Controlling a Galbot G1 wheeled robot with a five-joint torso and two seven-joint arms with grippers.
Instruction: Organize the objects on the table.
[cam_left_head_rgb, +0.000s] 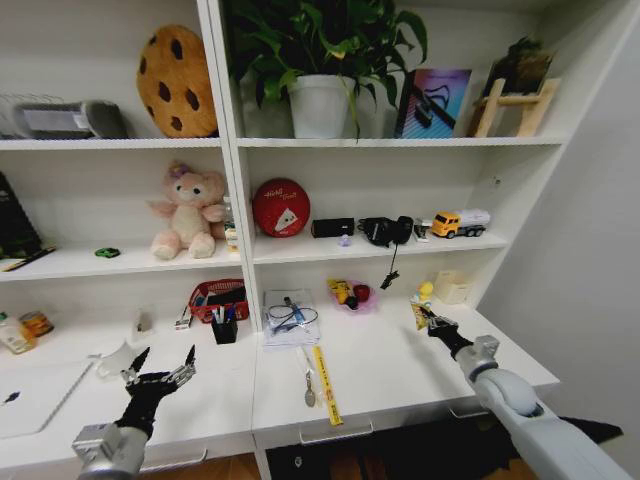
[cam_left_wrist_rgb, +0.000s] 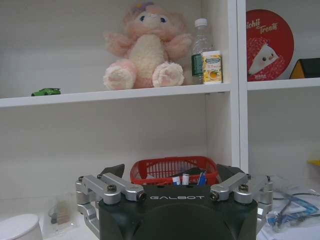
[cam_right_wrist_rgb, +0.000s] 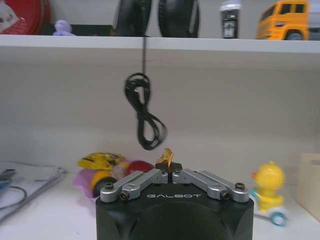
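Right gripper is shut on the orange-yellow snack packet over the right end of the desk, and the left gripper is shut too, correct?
Not quite. The left gripper is open, fingers spread above the desk, as the head view shows. The right gripper is indeed shut on the snack packet.

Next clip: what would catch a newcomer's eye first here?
Probably the pink plush bear sitting on the middle shelf, with the brown cookie cushion on the shelf above it. Down at the white desk, the right gripper is pinched shut on a small orange-yellow snack packet, while the left gripper hovers open near the front edge.
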